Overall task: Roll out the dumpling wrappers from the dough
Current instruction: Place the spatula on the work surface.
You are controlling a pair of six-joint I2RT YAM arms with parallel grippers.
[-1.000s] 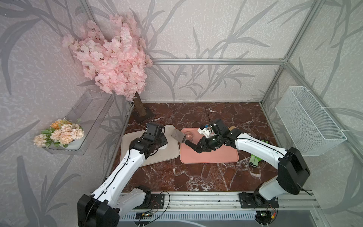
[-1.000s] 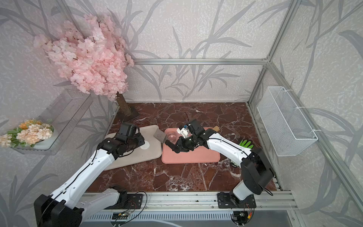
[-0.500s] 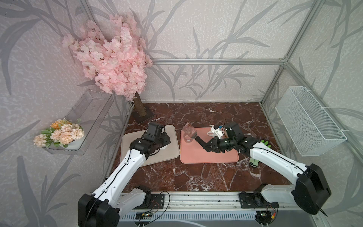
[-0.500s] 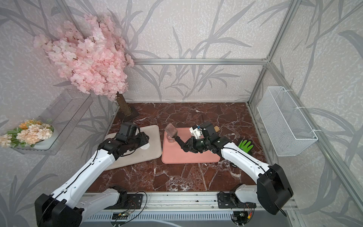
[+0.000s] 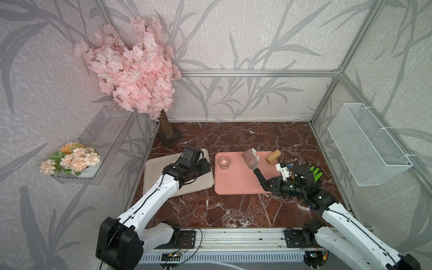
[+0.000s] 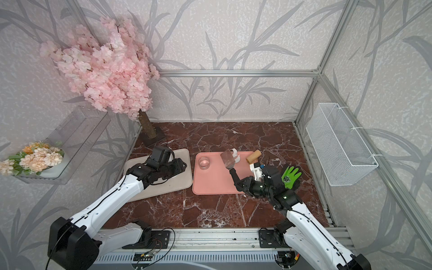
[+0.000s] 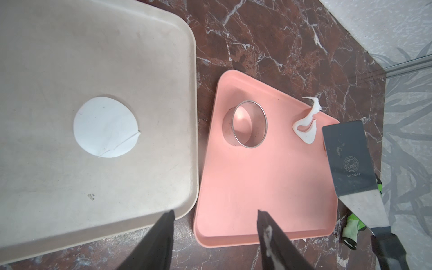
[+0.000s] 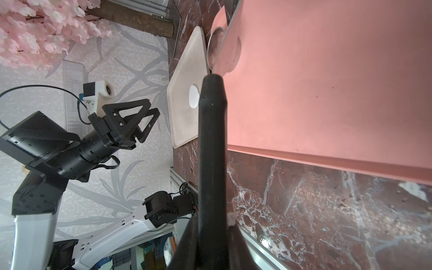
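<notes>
In a top view the right fingers [image 5: 268,185] pinch a spatula [image 5: 250,159] raised over the pink tray [image 5: 233,180], probably to stay clear. In the left wrist view the left fingers [image 7: 159,238] stand spread and empty, and the wrapper [image 7: 106,127] lies flat on the beige tray [image 7: 93,46], at left. The right wrist view shows the handle [image 8: 211,140] clamped.

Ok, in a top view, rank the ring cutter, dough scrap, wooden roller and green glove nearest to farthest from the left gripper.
From the left gripper by the beige tray's right edge:
1. Ring cutter, pink tray's left end.
2. Dough scrap, tray's far edge, by the scraper.
3. Wooden roller, far right corner.
4. Green glove, off the tray, rightmost.
</notes>
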